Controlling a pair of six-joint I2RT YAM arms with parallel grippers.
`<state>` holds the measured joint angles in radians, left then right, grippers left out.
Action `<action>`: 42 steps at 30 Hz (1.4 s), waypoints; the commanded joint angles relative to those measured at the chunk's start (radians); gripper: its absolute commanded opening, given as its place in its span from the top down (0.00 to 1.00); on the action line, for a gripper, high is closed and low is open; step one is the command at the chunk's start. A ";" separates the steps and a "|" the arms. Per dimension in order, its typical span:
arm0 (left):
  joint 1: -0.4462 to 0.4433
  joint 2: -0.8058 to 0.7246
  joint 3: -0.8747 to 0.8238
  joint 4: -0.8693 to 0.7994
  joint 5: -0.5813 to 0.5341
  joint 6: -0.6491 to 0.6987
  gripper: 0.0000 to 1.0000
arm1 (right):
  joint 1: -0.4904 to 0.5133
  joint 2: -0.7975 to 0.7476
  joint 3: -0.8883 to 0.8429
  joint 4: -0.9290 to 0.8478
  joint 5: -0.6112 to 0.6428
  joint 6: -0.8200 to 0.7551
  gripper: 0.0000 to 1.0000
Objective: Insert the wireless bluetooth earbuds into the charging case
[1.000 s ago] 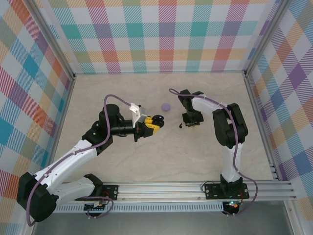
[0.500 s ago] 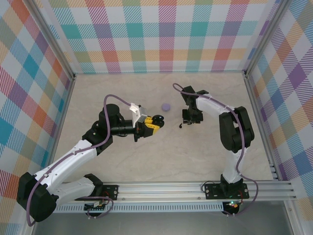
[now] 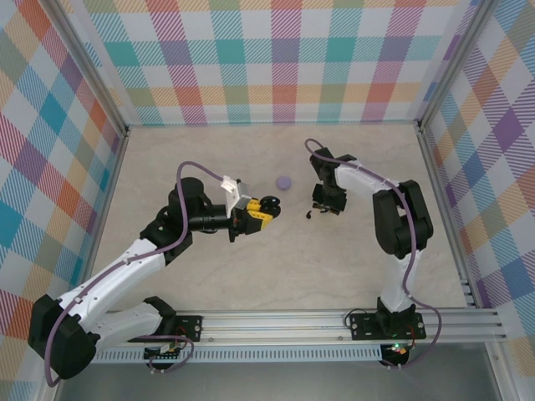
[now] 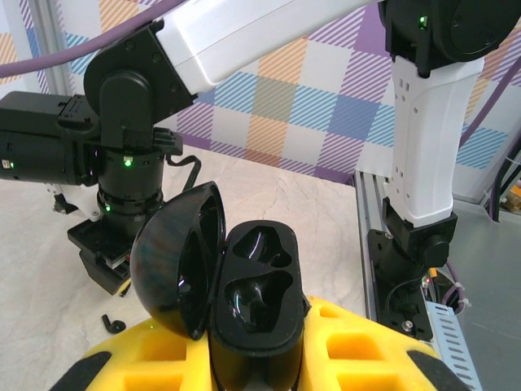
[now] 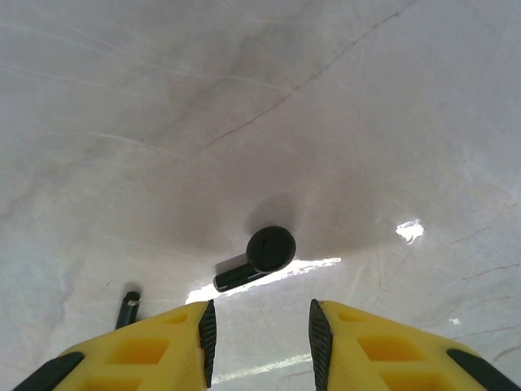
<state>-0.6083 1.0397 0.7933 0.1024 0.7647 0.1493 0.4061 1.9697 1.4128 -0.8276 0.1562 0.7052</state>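
Pale marbled counter [image 3: 209,284] carries one black earbud [image 5: 260,254], lying flat with its round head up against the stone and its short stem out to one side. In the right wrist view it lies just beyond the tips of the right pincer [image 5: 262,334]. That pincer's yellow fingers stand partly apart with nothing between them, and they do not touch the bud. A second small dark stub [image 5: 128,308] lies just beside one finger, too little of it in view to tell what it is.

Left of there and well apart, the left pincer [image 4: 256,358] is clamped tight on the lower body of the black charging case [image 4: 256,301]. The case lid is swung open to one side, and its two moulded sockets are both empty.

From above, a round lavender puck [image 3: 284,181] sits on the counter just to the far side of the left pincer. Checked walls [image 3: 276,58] close in the left, far and right sides, and a metal rail [image 3: 334,322] runs along the near edge.
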 commanded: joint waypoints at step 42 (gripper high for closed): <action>-0.015 -0.026 -0.001 -0.018 -0.004 0.020 0.96 | -0.029 0.015 0.051 -0.011 0.006 -0.012 0.56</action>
<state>-0.6083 1.0256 0.7933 0.0799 0.7570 0.1501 0.3901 1.9980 1.4670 -0.8330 0.1738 0.6552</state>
